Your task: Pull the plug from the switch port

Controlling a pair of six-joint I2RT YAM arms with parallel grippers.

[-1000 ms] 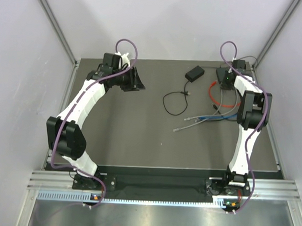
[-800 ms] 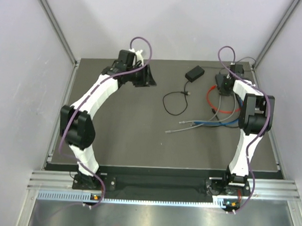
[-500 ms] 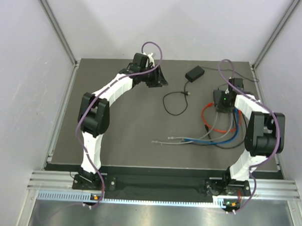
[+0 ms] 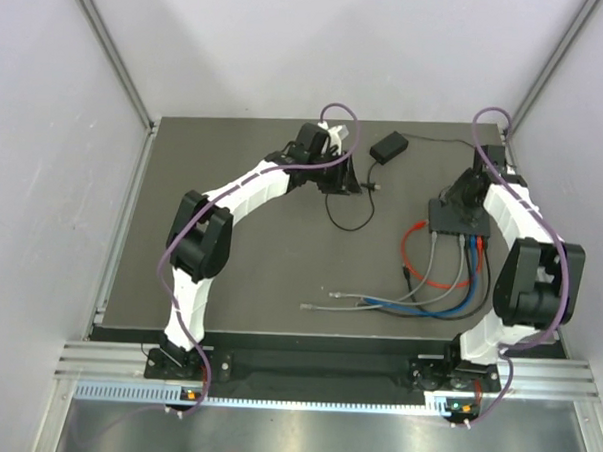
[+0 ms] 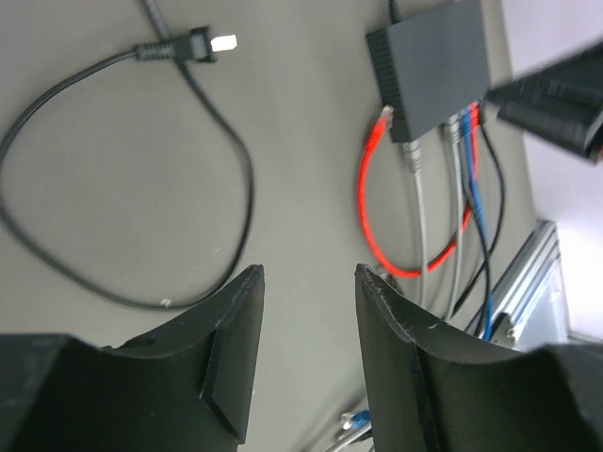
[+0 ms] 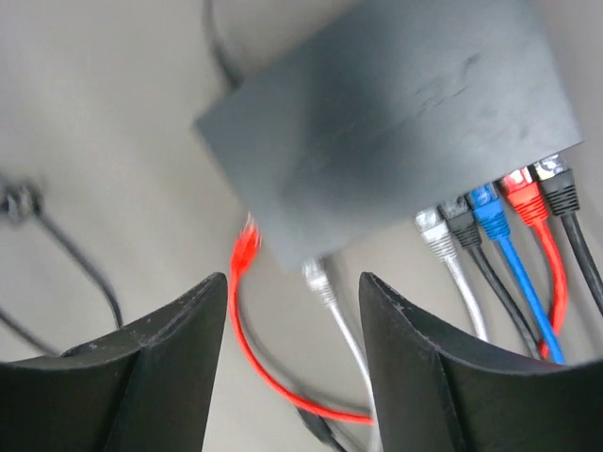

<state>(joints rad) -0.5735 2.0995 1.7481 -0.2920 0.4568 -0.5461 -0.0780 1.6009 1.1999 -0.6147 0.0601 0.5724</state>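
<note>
While the left gripper [image 5: 306,273] hangs open and empty over the black cord [image 5: 113,179] at centre, the switch [image 6: 396,122] lies flat at far right, its plugs [image 6: 485,202] seated along the near edge. Those plugs look small, hard and probably latched on limp cables [image 6: 513,282], so pinch one by its body, not the cable; the light switch would likely slide. Directly over it the right gripper [image 6: 292,280] hovers open, holding nothing, and no writing is readable anywhere.

One switch [image 6: 396,122]; one black adapter block [image 4: 390,145]; six seated plugs [image 6: 485,202], probably; one loose red plug [image 6: 247,247].
</note>
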